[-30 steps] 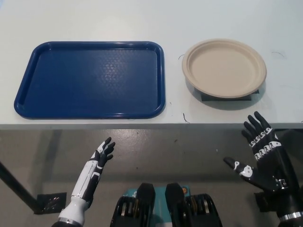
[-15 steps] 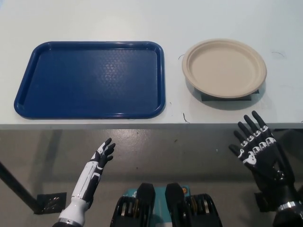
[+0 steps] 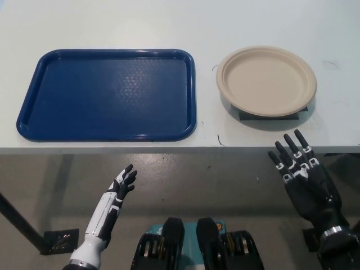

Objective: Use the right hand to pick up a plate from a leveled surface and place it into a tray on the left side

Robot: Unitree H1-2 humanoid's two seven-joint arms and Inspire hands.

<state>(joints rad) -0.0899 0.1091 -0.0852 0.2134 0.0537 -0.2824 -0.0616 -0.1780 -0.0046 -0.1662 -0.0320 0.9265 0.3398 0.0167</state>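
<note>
Tray (image 3: 107, 135): blue and bare, lying flat on the white table (image 3: 169, 22), far to the left of the right hand and beyond the left hand; it has not moved over the last second
Left hand (image 3: 122, 183): white, resting below the table's front edge and nearer than the tray's right end, fingers loosely spread, holding nothing; same place and pose as a second ago
Plate (image 3: 266, 80): beige, round, sitting on a dark raised block (image 3: 270, 116) just ahead of the right hand and slightly to its left, well apart from the tray; untouched and unmoved
Right hand (image 3: 301, 174): black, fingers apart and pointing up toward the plate, holding nothing, its fingertips at the table's front edge
Change: over the last second the right hand has drifted left and forward, and its thumb has drawn in from its sideways splay
Meaning: I judge the reach has begun; the hand is lining up under the plate's near rim, with grasp, lift and carry to the tray all still to do
</note>
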